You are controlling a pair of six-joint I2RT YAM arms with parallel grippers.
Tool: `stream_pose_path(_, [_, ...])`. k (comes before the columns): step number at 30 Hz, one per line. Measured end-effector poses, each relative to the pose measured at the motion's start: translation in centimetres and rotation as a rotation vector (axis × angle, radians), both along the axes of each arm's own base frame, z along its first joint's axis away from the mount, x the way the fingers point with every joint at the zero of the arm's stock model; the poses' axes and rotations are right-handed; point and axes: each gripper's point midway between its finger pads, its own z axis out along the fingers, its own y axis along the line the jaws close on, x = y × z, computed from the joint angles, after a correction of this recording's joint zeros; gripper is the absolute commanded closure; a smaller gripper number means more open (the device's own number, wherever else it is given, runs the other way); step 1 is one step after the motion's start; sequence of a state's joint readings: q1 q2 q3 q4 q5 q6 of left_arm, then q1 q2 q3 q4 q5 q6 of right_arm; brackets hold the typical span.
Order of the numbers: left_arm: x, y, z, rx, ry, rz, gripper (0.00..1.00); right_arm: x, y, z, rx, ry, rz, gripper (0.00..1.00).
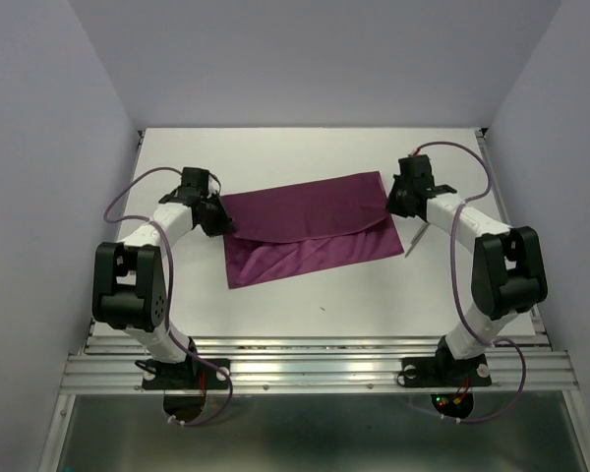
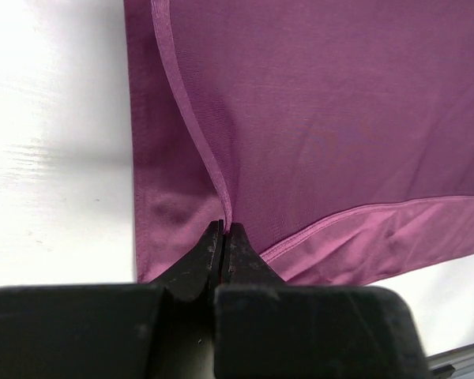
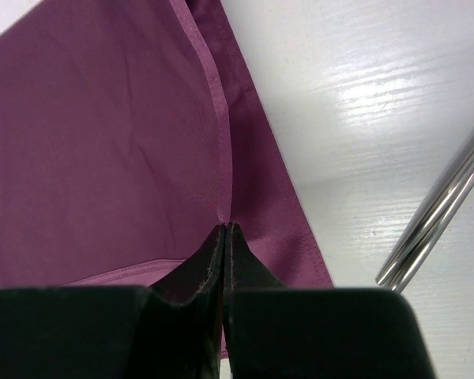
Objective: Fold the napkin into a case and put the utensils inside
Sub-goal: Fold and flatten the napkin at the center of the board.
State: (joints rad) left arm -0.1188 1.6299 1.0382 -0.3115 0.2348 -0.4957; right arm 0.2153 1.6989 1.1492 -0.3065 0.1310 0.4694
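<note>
The plum-purple napkin (image 1: pixel 305 228) lies across the middle of the table, its far half folded forward over the near half. My left gripper (image 1: pixel 219 222) is shut on the hem at the napkin's left end (image 2: pixel 213 166). At the right end, my right gripper (image 1: pixel 397 205) is shut on the hem (image 3: pixel 220 150) in the same way. The upper layer sags between the two grips over the lower layer (image 2: pixel 395 237). The utensils (image 1: pixel 414 239) lie just right of the napkin; two thin silver rods (image 3: pixel 438 213) show on the white table.
The white table (image 1: pixel 305 295) is walled on three sides, with a metal rail (image 1: pixel 315 369) along its near edge. Purple cables (image 1: pixel 459 265) loop beside both arms. The right arm's forearm (image 1: pixel 472 221) passes close above the utensils.
</note>
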Motion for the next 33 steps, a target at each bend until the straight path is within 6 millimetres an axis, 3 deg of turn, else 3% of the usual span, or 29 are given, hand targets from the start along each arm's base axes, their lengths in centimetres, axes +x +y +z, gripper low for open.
stream_pose_path(12, [-0.1,0.0,5.2,-0.004,-0.106,-0.001,1.00,-0.1,-1.1,5.2,-0.002,-0.131,-0.034,0.99])
stream_pose_path(16, [-1.1,-0.1,6.1,-0.013,-0.133,-0.004,1.00,-1.1,-1.7,4.8,-0.013,-0.123,-0.047,0.99])
stream_pose_path(18, [-2.1,-0.3,5.6,-0.016,-0.119,-0.008,1.00,-1.7,-2.0,3.8,-0.019,-0.099,-0.052,0.99])
stream_pose_path(25, [-6.7,-0.8,0.5,-0.010,0.038,-0.024,1.00,-4.1,-2.6,0.4,-0.033,-0.009,-0.060,0.99])
stream_pose_path(33, [-6.7,-1.0,0.2,-0.001,0.055,-0.023,1.00,-4.1,-2.5,0.4,-0.024,-0.010,-0.070,0.99])
